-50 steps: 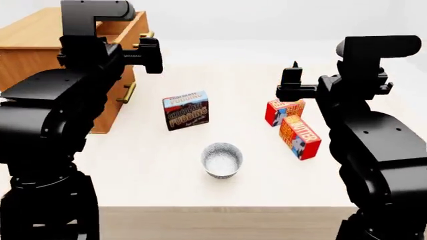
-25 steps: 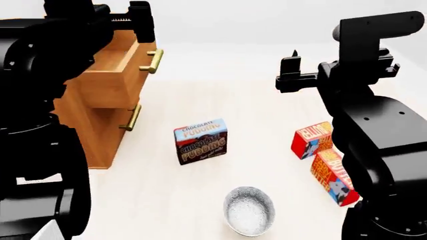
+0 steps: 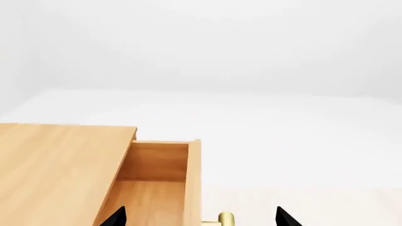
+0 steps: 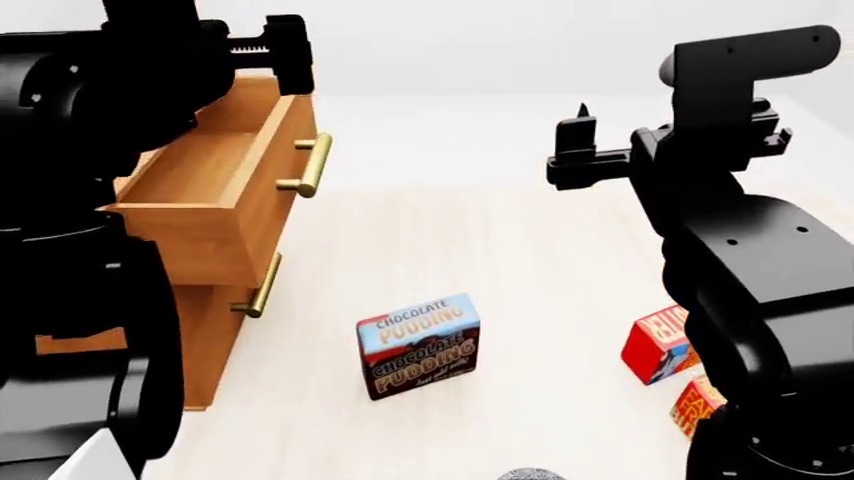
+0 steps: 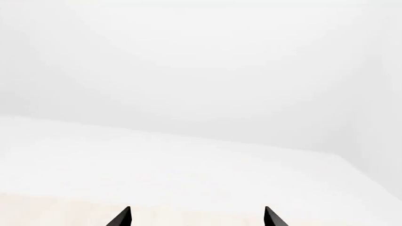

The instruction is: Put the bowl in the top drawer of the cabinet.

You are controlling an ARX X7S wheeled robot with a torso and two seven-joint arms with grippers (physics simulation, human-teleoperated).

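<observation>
Pale bench is spreading out beneath us, and we are reading it from the near edge outward. Nearest, only a grey speckled sliver of the bowl is showing at the head view's lower edge, well below and behind both tools; its shape and pattern are cut off, so we are saying little of its look. We are judging it light, rigid and glazed-slippery, likely chippable, so pinching one tool over the rim wall seems the best hold. Farther on, the pudding box is standing upright between the arms, with red boxes under our right arm. Beyond, the top drawer of the cabinet is standing pulled out and bare inside, its brass handle just below our left tool. That tool's tips are standing spread, holding nothing. Our right tool is likewise spread and unladen, hanging in free air well apart from everything.
</observation>
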